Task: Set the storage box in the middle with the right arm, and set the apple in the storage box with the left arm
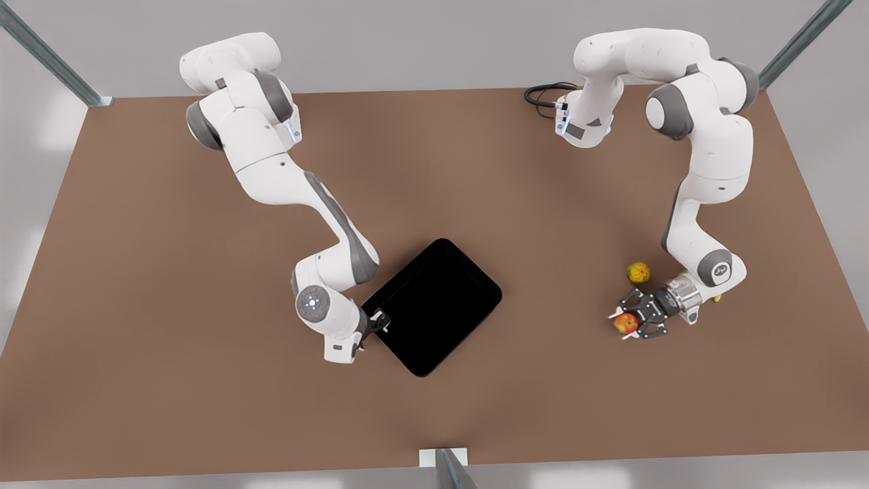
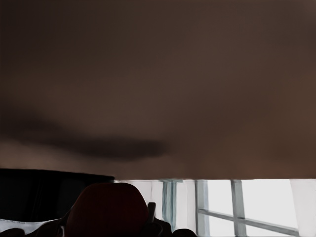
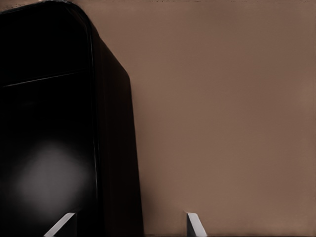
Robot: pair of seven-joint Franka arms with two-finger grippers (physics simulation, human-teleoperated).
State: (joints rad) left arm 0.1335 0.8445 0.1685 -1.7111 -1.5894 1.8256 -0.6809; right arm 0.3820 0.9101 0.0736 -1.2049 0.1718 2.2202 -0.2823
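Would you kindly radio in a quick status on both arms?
Right gripper straddling storage box wall, fingers apart. Left gripper fingers around apple, off table. Yellow-orange fruit beside it, off the path to the box.

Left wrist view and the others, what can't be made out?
Left wrist view: apple shadowed, cut by frame edge; grip of left end effector on it unclear.
Front view: storage box interior pure black; yellow thing mostly behind left wrist.
Right wrist view: right end effector straddling box wall, cut by edge.
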